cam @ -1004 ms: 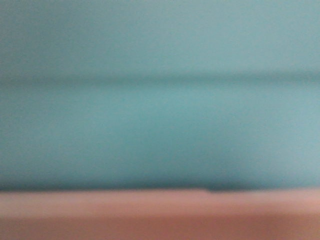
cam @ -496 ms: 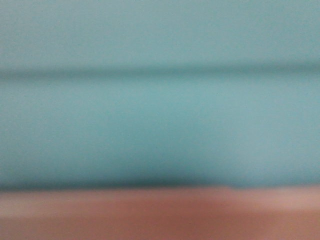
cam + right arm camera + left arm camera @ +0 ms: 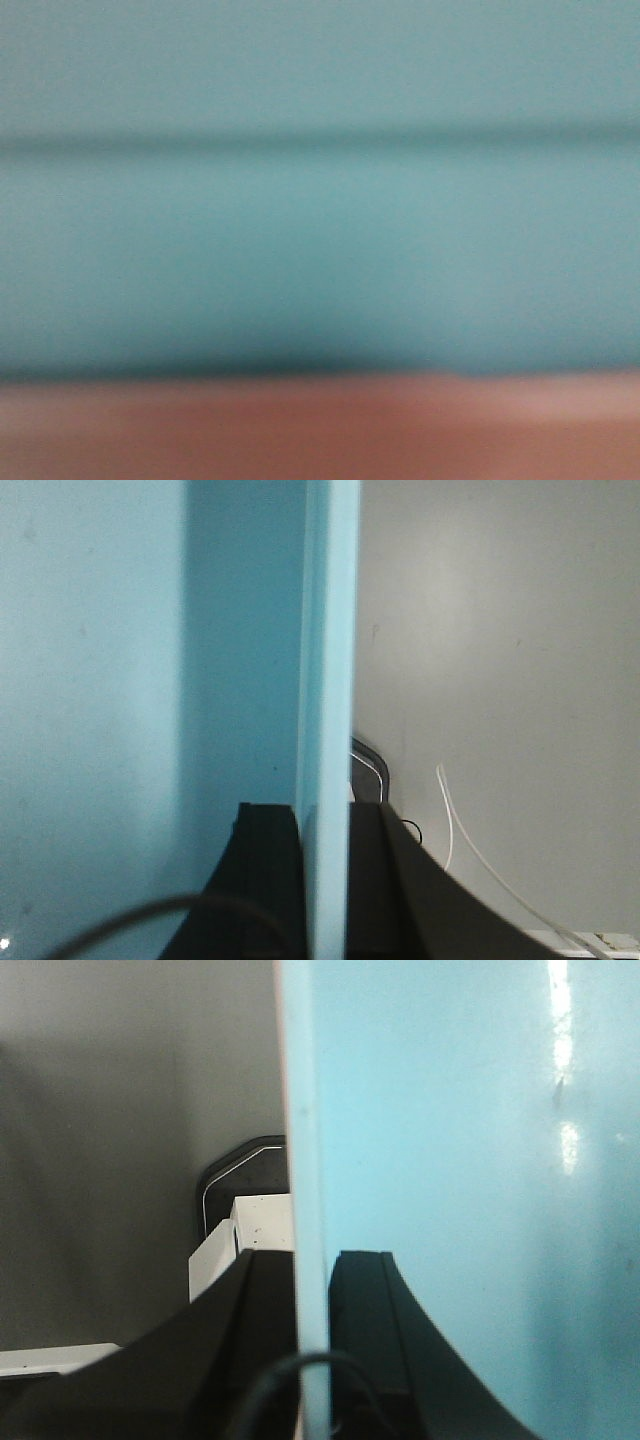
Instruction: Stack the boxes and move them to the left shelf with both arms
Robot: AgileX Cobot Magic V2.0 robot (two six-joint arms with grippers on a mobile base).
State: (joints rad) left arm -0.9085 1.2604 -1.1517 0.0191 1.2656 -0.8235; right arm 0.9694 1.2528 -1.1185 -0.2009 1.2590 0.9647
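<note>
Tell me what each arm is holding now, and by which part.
Both hold the light blue bin: the left jaws and the right jaws each pinch one of its walls, with a finger on either face.

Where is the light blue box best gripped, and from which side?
Grip the light blue box by its thin, flat end walls, coming over the rim, one finger inside and one outside; the left gripper and right gripper pinch it so.

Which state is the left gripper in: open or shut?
Shut on the blue bin: the left gripper has black fingers pressing both sides of its wall.
</note>
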